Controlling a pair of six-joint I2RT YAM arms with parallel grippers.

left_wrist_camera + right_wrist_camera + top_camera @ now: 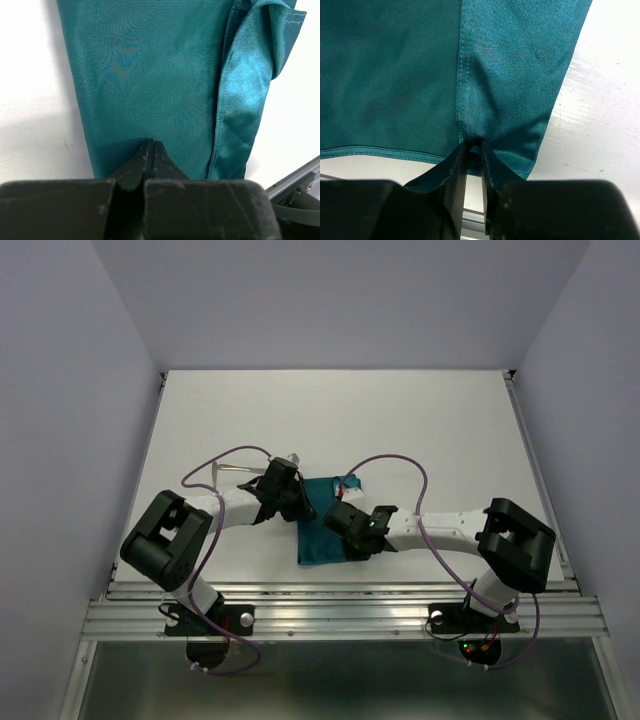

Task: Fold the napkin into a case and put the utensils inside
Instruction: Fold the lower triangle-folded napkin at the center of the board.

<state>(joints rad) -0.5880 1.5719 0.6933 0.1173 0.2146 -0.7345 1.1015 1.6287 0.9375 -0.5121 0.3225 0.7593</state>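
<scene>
Black fingertips [142, 160] of the left gripper [152, 147] filled the bottom of its wrist view. They were pressed fully together with no gap, and their points rested on the teal napkin [160, 75]. Whether any fabric was caught between them could not be told. A shiny folded flap [240, 95] ran along the cloth's right side in that view.

The right gripper [474, 145] was nearly clenched. Only a thin slit showed between its fingers [452, 175], and the napkin's stitched hem [462, 90] ran straight into the tips, pinched there at the cloth's edge.

From above, both arms reached inward from the near edge of the white surface [420, 430]. The left arm [235, 510] was bent at the elbow and stretched right, the right arm [450, 528] bent and stretched left. Their grippers — left [300, 505], right [342, 518] — met over the napkin [320, 540].

The napkin lay flat between the arms as a narrow folded strip, its far corner bunched. Slim silver utensils [238, 468] lay on the surface just beyond the left arm, apart from the cloth.
</scene>
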